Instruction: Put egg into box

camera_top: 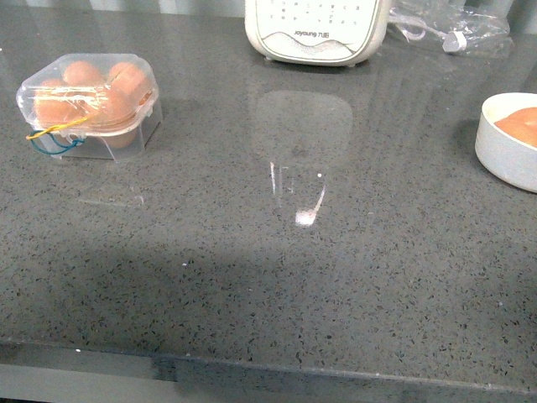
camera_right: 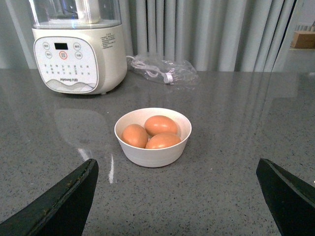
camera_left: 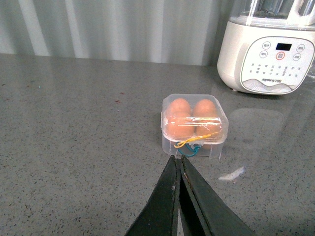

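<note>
The clear plastic box stands at the far left of the grey counter, lid closed over several brown eggs, a blue and yellow band at its front. It also shows in the left wrist view. My left gripper is shut and empty, its tips just short of the box's band. Three brown eggs lie in a round white bowl, which also shows at the right edge of the front view. My right gripper is open and empty, short of the bowl. Neither gripper shows in the front view.
A white Joyoung kitchen appliance stands at the back centre of the counter. A clear plastic bag with a cable lies behind the bowl. The counter's front edge runs along the bottom of the front view.
</note>
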{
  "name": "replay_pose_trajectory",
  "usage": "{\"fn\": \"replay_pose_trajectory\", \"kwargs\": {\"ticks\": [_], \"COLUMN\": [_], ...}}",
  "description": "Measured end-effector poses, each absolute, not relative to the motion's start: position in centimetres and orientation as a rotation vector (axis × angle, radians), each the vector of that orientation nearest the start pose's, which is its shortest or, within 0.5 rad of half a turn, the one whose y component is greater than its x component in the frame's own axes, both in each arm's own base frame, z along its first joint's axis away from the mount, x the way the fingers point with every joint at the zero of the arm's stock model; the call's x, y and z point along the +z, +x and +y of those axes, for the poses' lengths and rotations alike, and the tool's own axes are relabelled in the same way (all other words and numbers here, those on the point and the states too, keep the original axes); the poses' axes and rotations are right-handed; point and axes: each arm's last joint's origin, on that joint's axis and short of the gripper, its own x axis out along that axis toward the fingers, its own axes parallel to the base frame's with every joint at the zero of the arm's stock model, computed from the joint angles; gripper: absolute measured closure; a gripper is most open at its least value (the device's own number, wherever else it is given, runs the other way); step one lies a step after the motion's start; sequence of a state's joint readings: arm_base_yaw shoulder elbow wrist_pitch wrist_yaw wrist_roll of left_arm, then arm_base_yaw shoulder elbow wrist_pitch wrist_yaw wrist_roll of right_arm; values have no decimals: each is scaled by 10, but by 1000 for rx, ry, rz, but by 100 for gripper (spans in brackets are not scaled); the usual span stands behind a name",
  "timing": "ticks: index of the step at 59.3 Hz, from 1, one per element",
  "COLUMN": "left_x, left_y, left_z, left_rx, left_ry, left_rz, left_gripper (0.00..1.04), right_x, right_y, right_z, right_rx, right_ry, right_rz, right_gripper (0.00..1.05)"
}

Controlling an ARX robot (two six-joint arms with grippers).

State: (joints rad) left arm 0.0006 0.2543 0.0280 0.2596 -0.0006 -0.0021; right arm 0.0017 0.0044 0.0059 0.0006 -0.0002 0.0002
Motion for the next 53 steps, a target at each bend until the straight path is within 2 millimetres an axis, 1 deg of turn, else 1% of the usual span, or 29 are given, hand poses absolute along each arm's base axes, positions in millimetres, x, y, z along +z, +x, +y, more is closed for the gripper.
{"fn": "replay_pose_trajectory", "kwargs": {"ticks": [21,27,31,43,45,53], "left_x": [176,171,173,173,173,173], "left_y": [107,100,96,96,96,96], "left_z": [0,0,0,0,0,0], "left_rx": [1,1,0,1,0,1], "left_ry": [-2,-2,-2,-2,-2,-2], "left_rz": [-31,4,-26,-25,-25,-25], "left_gripper": [101,101,101,101,99,76], "right_x": [165,165,165,165,165,165], "right_y": [98,98,98,98,98,98], "right_z": [0,0,0,0,0,0], "right_rx": [2,2,1,2,2,2], "right_ry": [0,0,0,0,0,0], "right_rz": [-2,-2,-2,-2,-2,-2], "right_gripper": [7,7,7,7,7,7]}}
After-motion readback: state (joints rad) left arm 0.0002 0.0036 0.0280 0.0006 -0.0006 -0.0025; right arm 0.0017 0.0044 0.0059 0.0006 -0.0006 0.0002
